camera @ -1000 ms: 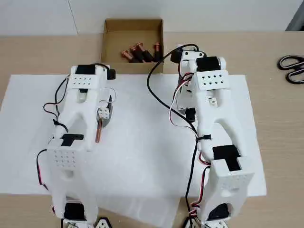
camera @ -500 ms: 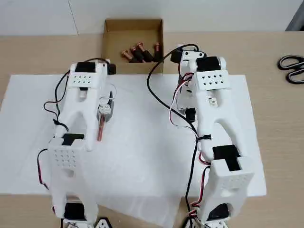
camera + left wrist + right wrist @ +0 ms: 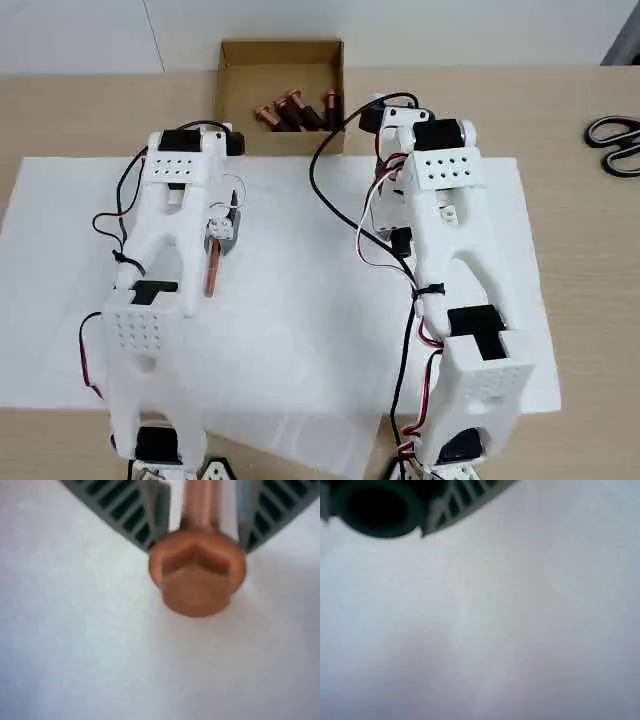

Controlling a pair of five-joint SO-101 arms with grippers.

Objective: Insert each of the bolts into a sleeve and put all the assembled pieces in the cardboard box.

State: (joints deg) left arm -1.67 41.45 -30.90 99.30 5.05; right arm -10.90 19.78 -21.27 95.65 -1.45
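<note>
A copper bolt (image 3: 197,575) with a hex head hangs over the white sheet, its shank clamped between the grey fingers of my left gripper (image 3: 200,522). From above, the same bolt (image 3: 211,272) points toward the table's near side under the left gripper (image 3: 220,238). My right gripper (image 3: 387,502) is shut on a black sleeve (image 3: 410,519), whose open bore faces the camera. The right arm (image 3: 440,200) stands over the sheet's far right part. The cardboard box (image 3: 228,70) at the back holds several assembled bolt-and-sleeve pieces (image 3: 292,112).
A white paper sheet (image 3: 300,330) covers the work area on the wooden table. Scissors (image 3: 615,143) lie at the far right edge. A black cable (image 3: 322,190) loops between the two arms, near the box's front wall.
The left gripper has shifted slightly to the right and turned a little with the bolt in it. The right arm has stayed still.
</note>
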